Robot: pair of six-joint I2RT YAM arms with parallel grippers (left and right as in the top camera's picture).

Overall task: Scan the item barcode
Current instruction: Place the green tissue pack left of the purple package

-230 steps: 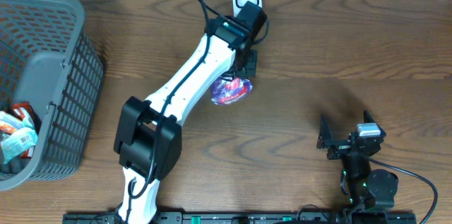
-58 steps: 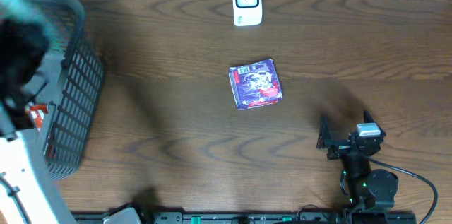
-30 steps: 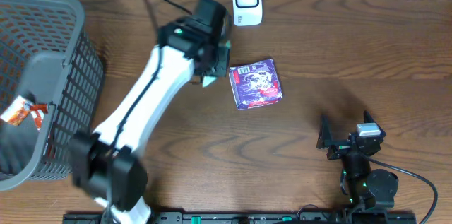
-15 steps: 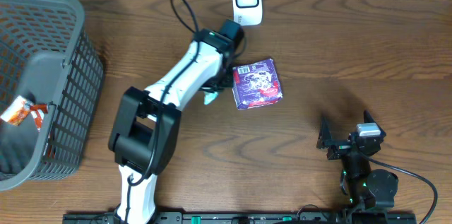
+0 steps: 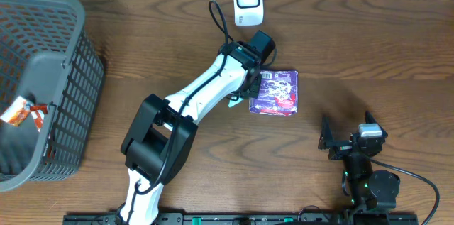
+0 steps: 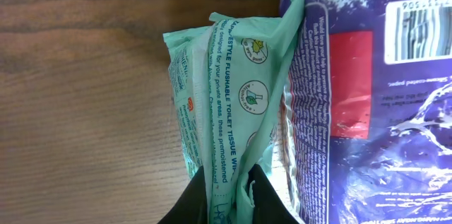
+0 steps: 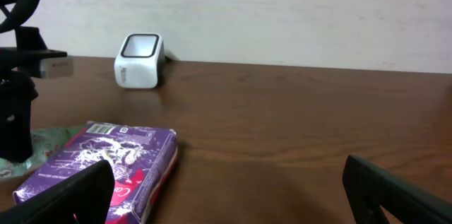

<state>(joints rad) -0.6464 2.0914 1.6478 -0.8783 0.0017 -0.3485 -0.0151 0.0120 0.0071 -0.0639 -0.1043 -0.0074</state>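
Left fingers [image 6: 192, 206] pinch the green wipes pack [image 6: 233, 90] between them, with the purple packet [image 6: 367, 111] against it just beside; carrying seems the step in hand, and next its barcode must face the scanner [image 5: 248, 1] beyond them.

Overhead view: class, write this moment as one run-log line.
left gripper: shut on green wipes pack | pack contact: touching purple packet | right gripper: open

Mock shop checkout on robot test bench. Wood-grain table [image 5: 369, 47]; white barcode scanner [image 5: 247, 1] at 12 o'clock edge; grey mesh shopping basket [image 5: 71, 104] at 9 o'clock, wrapped goods [image 5: 20, 111] inside; purple retail pack [image 5: 277, 91] with printed barcode and teal tissue pack [image 6: 226, 111] near centre; white left arm [image 5: 206, 101], black right arm [image 5: 362, 161] on rail [image 5: 248, 218] at 6 o'clock; plain pale wall [image 7: 282, 12] behind
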